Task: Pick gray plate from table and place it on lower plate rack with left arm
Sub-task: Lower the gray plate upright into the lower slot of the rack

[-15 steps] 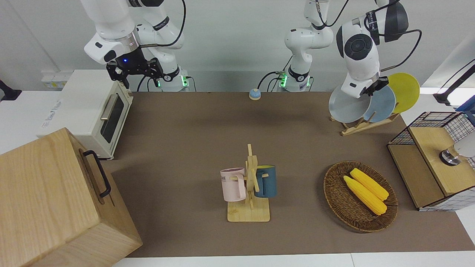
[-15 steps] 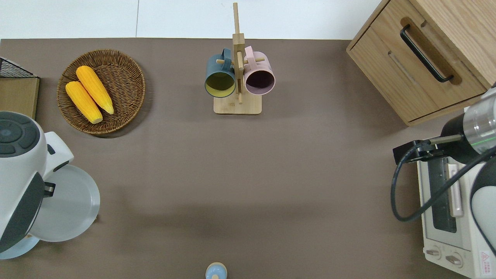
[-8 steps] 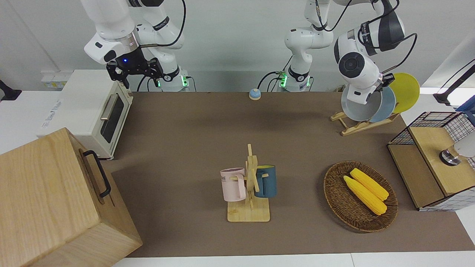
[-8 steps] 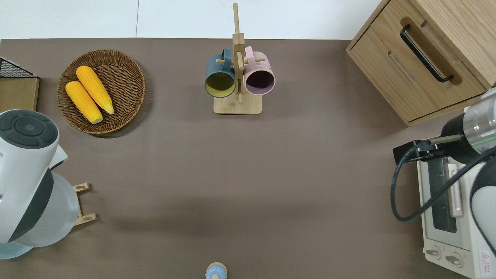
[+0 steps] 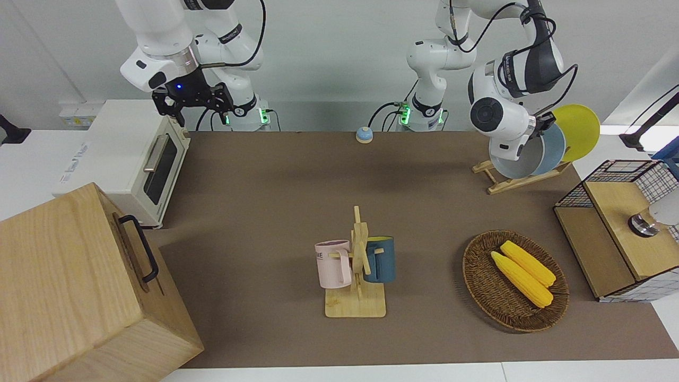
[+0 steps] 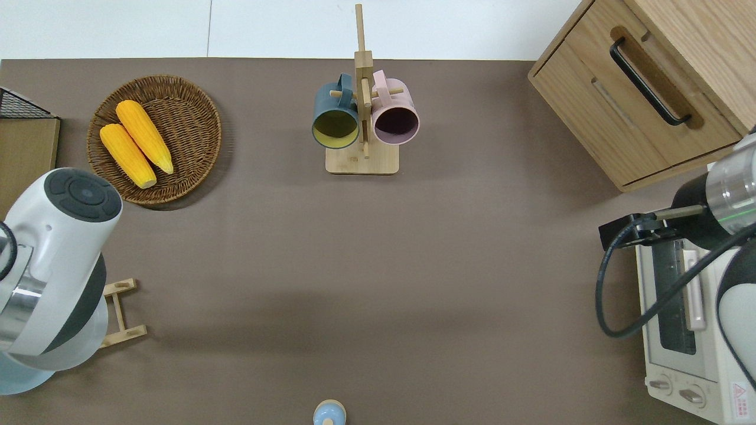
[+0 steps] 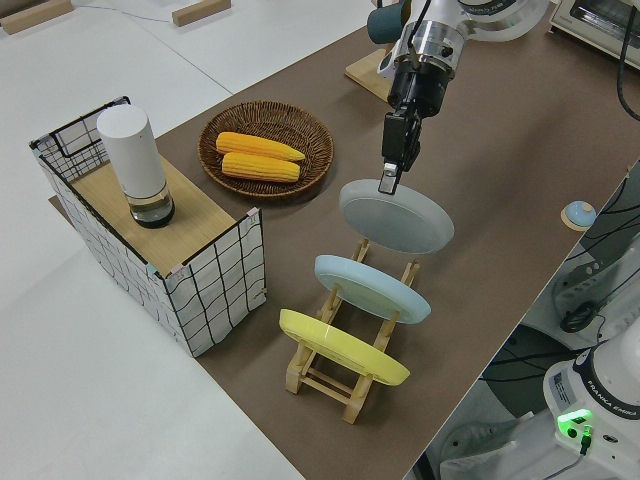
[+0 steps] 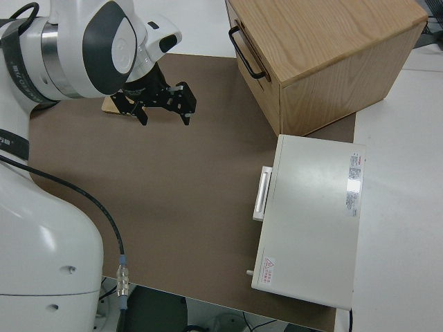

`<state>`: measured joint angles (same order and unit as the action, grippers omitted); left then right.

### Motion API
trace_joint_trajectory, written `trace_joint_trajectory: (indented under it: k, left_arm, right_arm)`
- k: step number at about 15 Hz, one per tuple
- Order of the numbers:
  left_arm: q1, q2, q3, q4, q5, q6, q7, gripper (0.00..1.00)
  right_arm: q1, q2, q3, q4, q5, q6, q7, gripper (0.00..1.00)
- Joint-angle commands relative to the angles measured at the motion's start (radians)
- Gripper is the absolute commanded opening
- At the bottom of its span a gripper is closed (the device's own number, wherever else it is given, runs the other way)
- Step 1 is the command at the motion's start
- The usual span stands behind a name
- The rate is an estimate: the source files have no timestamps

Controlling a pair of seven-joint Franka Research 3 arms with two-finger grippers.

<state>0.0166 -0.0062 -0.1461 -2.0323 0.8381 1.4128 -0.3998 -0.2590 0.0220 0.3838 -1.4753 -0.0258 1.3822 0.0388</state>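
At the left arm's end of the table, the light-wood lower plate rack [image 7: 345, 375] stands with three plates leaning in a row. The left gripper [image 7: 390, 180] hangs over the rack and pinches the upper rim of the gray plate [image 7: 400, 218], its fingers clenched on the edge. The gray plate tilts steeply over the rack's end nearest the table's middle; whether its lower edge already sits between the pegs cannot be told. Just beside it, farther from the table's middle, the light blue plate [image 7: 372, 288] leans in its slot, and the yellow plate [image 7: 340, 347] leans in the next one.

Farther from the robots than the rack, a wicker basket [image 5: 480, 289] holds two corn cobs [image 5: 522, 276]. A wire-mesh crate [image 7: 215, 290] at the table's edge carries a white cylinder [image 7: 133, 160] on its wooden top. Near the table's middle, a wooden mug tree [image 5: 358, 265] holds a pink mug [image 5: 333, 263] and a dark blue mug [image 5: 380, 259]. A toaster oven [image 5: 135, 159] and a wooden cabinet [image 5: 69, 286] occupy the right arm's end. The right arm is parked, the fingers of its gripper [image 8: 163, 111] spread apart.
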Motion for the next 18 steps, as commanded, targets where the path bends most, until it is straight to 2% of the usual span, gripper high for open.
trace_joint_trajectory:
  k: [1, 5, 8, 9, 10, 12, 14, 18]
  left_arm:
    - [-0.032, 0.034, 0.000, -0.040, 0.027, -0.012, -0.094, 0.00]
    - [-0.033, 0.083, -0.006, -0.046, 0.027, -0.002, -0.129, 0.00]
    - [-0.032, 0.089, -0.006, -0.046, 0.021, 0.003, -0.126, 0.00]
    - [-0.032, 0.089, -0.006, -0.046, 0.019, 0.003, -0.120, 0.12]
    - [-0.032, 0.089, -0.006, -0.046, 0.019, 0.003, -0.111, 0.16]
    - [-0.032, 0.092, -0.006, -0.046, 0.018, 0.002, -0.106, 0.51]
    - [-0.032, 0.095, -0.006, -0.046, 0.018, 0.000, -0.106, 0.62]
    - [-0.032, 0.091, -0.006, -0.039, 0.010, 0.000, -0.079, 0.68]
  right_arm:
    - [-0.023, -0.002, 0.020, 0.007, -0.006, -0.011, 0.012, 0.983]
    - [-0.023, -0.002, 0.020, 0.007, -0.006, -0.011, 0.012, 0.983]
    - [-0.023, -0.002, 0.021, 0.007, -0.006, -0.011, 0.012, 0.983]
    - [-0.023, -0.004, 0.020, 0.007, -0.006, -0.012, 0.012, 0.983]
    - [-0.023, -0.002, 0.021, 0.007, -0.006, -0.012, 0.012, 0.983]
    - [-0.023, -0.004, 0.020, 0.007, -0.006, -0.011, 0.012, 0.983]
    - [-0.023, -0.002, 0.020, 0.007, -0.006, -0.011, 0.012, 0.983]
    - [-0.023, -0.002, 0.020, 0.007, -0.006, -0.011, 0.012, 0.983]
